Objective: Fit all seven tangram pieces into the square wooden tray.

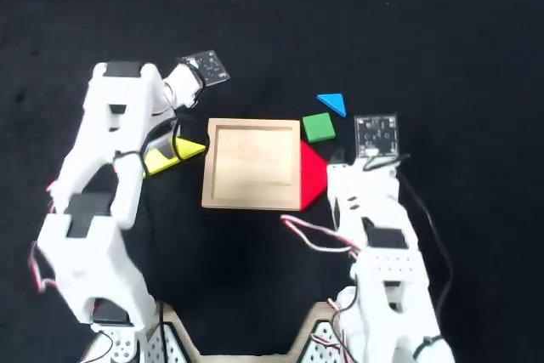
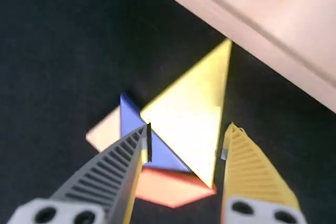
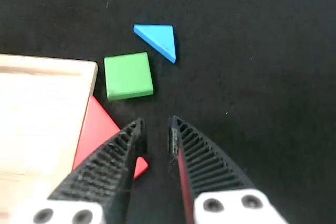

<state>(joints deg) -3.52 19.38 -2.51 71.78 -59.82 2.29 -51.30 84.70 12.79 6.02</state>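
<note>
The square wooden tray point(image 1: 252, 164) lies mid-table with no piece in it. My left gripper point(image 2: 189, 129) is open, its fingers either side of a yellow triangle point(image 2: 194, 114) beside the tray's left edge point(image 2: 273, 30). That triangle lies beside a dark blue piece point(image 2: 135, 129), an orange-red piece point(image 2: 168, 187) and a pale orange piece point(image 2: 104, 132). My right gripper point(image 3: 156, 127) hovers with a narrow gap between its fingers and nothing in it, next to the red triangle point(image 3: 97, 135) against the tray's right side. Beyond it lie a green square point(image 3: 128, 75) and a light blue triangle point(image 3: 157, 39).
The table is covered in black cloth. Red and white cables point(image 1: 310, 235) loop from the right arm toward the tray's front right corner. A wooden mount point(image 1: 246, 354) joins the arm bases at the front edge.
</note>
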